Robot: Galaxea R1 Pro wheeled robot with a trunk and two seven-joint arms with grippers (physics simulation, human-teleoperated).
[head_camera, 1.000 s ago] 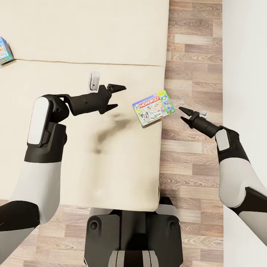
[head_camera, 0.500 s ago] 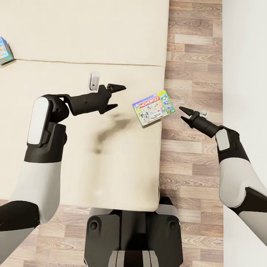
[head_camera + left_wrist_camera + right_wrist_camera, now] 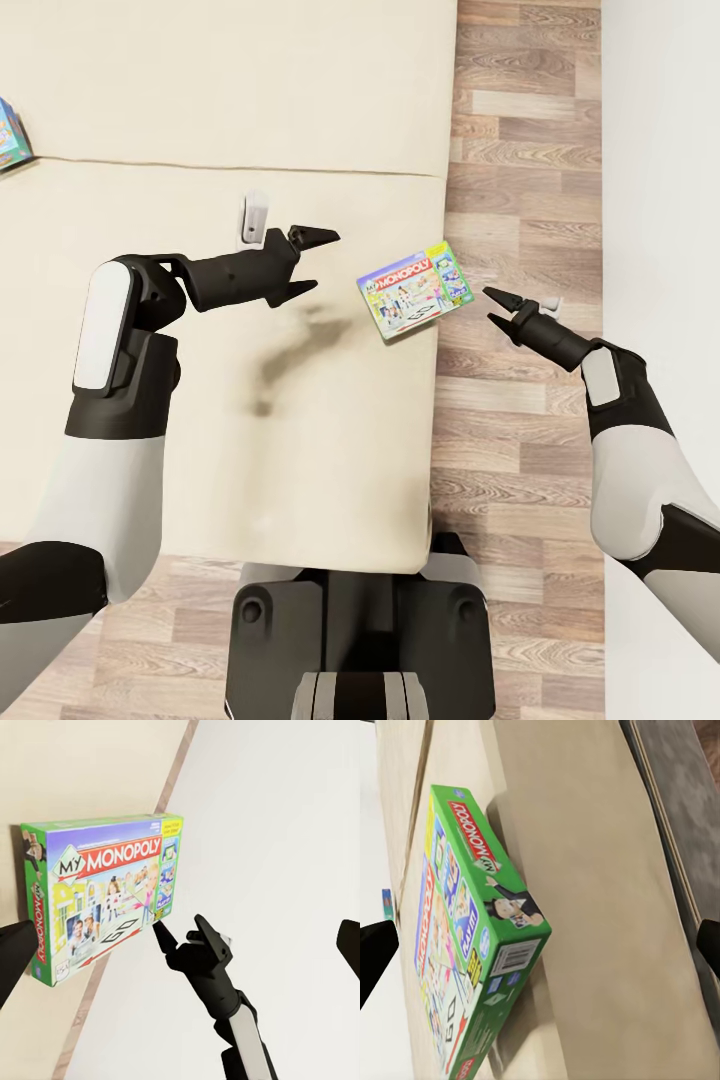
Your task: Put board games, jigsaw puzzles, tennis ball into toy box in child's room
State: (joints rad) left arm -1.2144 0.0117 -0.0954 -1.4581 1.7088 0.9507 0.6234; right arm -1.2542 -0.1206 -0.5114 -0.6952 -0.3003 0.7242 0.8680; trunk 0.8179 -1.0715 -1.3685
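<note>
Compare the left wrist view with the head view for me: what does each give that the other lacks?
Left wrist view alone: the printed lid of the Monopoly box close enough to read "My Monopoly", with the right tool just beyond its edge.

Head view alone: the second board game far off on the bed, the open left tool, the wood floor, and the robot's base.

Both: the Monopoly box lying at the bed's edge, untouched, with the right tool beside it.

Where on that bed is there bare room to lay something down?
The bed is bare between the blue game box at its far left and the Monopoly box at its right edge. The tight spot is around Monopoly, between the left pincer and right pincer.
</note>
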